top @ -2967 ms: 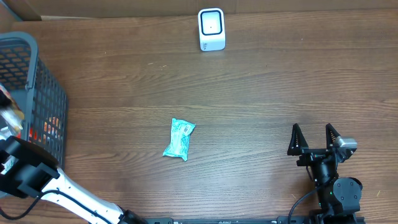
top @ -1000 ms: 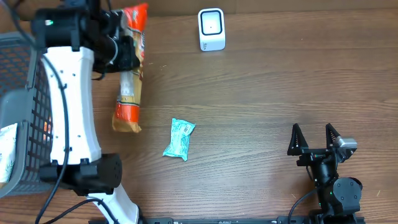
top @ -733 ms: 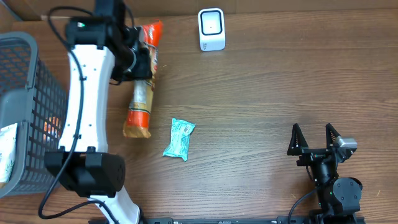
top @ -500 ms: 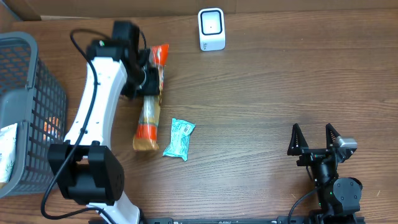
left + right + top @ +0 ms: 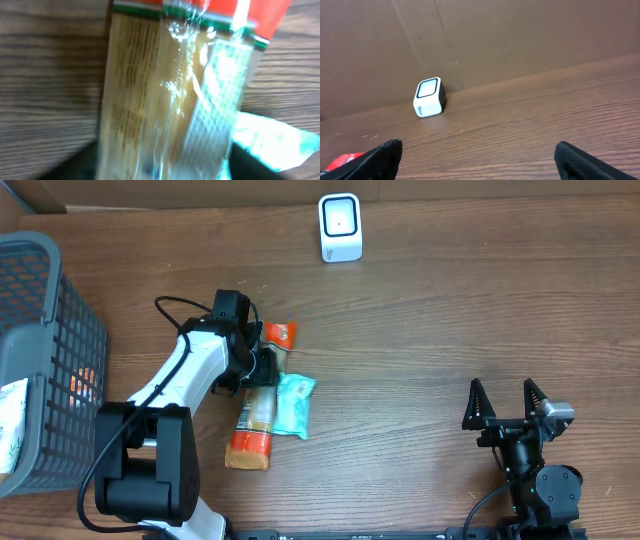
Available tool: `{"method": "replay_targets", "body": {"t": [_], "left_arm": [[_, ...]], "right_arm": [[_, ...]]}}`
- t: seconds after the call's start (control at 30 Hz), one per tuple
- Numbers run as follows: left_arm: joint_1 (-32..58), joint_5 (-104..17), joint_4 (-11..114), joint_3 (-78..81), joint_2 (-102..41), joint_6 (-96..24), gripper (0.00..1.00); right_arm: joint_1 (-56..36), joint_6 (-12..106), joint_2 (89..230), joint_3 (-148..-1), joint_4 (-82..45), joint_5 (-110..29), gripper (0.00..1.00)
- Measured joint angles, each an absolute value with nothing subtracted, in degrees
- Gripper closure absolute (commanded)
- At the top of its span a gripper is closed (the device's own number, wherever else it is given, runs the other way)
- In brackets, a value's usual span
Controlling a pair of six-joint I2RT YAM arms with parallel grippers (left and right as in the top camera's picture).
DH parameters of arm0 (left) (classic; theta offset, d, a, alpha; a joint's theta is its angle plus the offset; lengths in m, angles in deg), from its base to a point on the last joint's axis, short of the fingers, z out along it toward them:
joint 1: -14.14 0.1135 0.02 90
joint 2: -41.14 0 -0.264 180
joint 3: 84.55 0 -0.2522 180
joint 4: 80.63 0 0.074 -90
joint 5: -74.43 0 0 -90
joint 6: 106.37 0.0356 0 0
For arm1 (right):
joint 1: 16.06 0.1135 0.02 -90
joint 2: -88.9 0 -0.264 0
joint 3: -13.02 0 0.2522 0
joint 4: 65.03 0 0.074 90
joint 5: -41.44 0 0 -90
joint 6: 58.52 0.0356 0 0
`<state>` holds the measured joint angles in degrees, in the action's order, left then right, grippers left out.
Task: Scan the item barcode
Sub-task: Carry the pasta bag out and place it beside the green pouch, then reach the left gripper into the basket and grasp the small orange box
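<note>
The item, a long clear pasta packet (image 5: pixel 255 415) with red ends, lies flat on the wooden table, its right side against a teal snack packet (image 5: pixel 294 405). My left gripper (image 5: pixel 262 368) is low over the pasta packet's upper part. In the left wrist view the pasta packet (image 5: pixel 175 90) fills the frame between the spread jaws of that gripper (image 5: pixel 162 170), which is open, with the teal snack packet (image 5: pixel 270 140) at the right. The white barcode scanner (image 5: pixel 340 227) stands at the table's far edge. My right gripper (image 5: pixel 509 402) rests open near the front right, and its wrist view shows the barcode scanner (image 5: pixel 428 97) far off.
A grey mesh basket (image 5: pixel 55 350) holding more packets stands at the left edge. A brown cardboard wall (image 5: pixel 520 35) runs behind the scanner. Bare wood lies between the packets and the right arm.
The left arm carried the pasta packet from the grey basket at the left edge to the table beside the teal packet, laid it flat and opened its jaws. The right arm has not moved.
</note>
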<state>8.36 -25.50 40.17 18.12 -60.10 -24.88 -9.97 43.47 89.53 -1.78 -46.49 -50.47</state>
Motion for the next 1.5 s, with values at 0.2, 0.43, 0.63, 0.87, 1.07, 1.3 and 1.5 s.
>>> {"method": "replay_targets", "body": {"t": [0.2,0.43,0.63,0.87,1.07,1.3,1.5], "left_arm": [[8.49,-26.02,31.91,8.48,-59.68,-25.23,0.00],[9.13,-22.96,15.74,-20.72,-59.20,-25.23,0.00],[12.10,-18.33,5.14,-46.75,-58.15,-24.99,0.00],[29.56,-16.67,-4.15,-57.11,-57.12,-28.03,0.00],[48.88,-20.80,-5.88,-56.59,-57.56,-31.57,0.01],[62.19,-24.43,-5.22,-55.72,-57.56,-34.50,0.00],[65.01,-26.20,-2.10,-47.48,-57.60,-35.46,0.00]], "right_arm": [[-9.97,43.42,89.53,-1.78,-46.45,-50.45,0.00],[-9.97,43.42,89.53,-1.78,-46.45,-50.45,0.00],[-9.97,43.42,89.55,-1.78,-46.49,-50.47,0.00],[-9.97,43.44,89.53,-1.78,-46.49,-50.47,0.00],[-9.97,43.42,89.53,-1.78,-46.47,-50.45,0.00],[-9.97,43.42,89.53,-1.78,-46.47,-50.45,0.00],[-9.97,43.44,89.53,-1.78,-46.47,-50.47,0.00]]}}
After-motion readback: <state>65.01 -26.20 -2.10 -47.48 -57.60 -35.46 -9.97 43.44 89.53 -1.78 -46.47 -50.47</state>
